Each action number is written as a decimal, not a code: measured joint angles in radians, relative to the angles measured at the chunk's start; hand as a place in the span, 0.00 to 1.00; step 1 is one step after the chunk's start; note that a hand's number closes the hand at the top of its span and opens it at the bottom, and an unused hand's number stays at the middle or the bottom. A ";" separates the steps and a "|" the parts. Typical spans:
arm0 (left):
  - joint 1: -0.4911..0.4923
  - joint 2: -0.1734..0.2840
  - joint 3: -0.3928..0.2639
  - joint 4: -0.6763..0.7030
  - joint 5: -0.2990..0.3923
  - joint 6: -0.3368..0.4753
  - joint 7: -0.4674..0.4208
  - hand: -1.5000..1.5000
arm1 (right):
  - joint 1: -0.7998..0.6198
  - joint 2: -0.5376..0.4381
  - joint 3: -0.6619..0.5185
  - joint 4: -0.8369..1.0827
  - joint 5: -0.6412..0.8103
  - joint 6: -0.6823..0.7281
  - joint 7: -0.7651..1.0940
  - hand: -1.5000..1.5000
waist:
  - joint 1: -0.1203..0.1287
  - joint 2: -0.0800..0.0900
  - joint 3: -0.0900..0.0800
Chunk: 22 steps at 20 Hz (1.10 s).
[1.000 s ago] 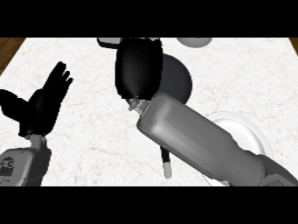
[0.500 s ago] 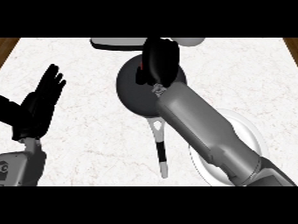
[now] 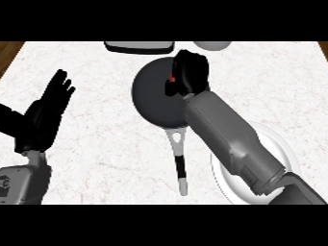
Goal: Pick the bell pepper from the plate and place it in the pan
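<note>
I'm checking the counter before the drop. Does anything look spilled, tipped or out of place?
Nothing stands out. The pan sits flat on the counter, handle toward the robot. The right hand is over it, curled round a red bell pepper. The plate lies flat; the left hand rests open at left.

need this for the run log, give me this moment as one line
phase: carry over pan | right hand: curled on bell pepper, above pan | left hand: open, resting at left | plate: pepper gone

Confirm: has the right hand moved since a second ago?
Yes. The right hand, curled round something red, has swung rightward and slightly nearer, from the pan's far middle to over its far right part. The plate lies behind the forearm.
</note>
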 measured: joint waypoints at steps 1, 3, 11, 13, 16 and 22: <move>-0.003 -0.001 -0.001 -0.006 0.002 0.000 0.006 0.50 | 0.001 0.000 -0.024 0.023 -0.023 -0.011 -0.005 0.00 | 0.002 0.002 0.000; -0.009 -0.013 -0.016 -0.003 -0.010 0.007 0.003 0.50 | 0.007 0.000 -0.056 0.060 -0.068 -0.022 -0.005 0.00 | 0.004 0.004 0.001; 0.009 -0.003 -0.003 -0.019 0.001 -0.006 0.008 0.50 | 0.042 0.000 -0.165 0.160 -0.230 -0.048 -0.221 0.00 | 0.004 0.003 0.001; 0.007 -0.001 0.001 -0.011 0.000 -0.008 0.002 0.50 | 0.053 -0.002 -0.195 0.150 -0.267 -0.088 -0.289 0.00 | 0.001 0.004 0.002; 0.012 -0.006 0.003 -0.005 -0.003 -0.002 -0.001 0.50 | 0.088 -0.001 -0.247 0.102 -0.337 -0.145 -0.392 0.00 | -0.009 0.000 0.002; 0.040 -0.004 0.019 -0.021 -0.007 0.015 0.003 0.50 | 0.205 -0.010 -0.374 -0.073 -0.520 -0.139 -0.585 0.00 | -0.046 -0.013 0.002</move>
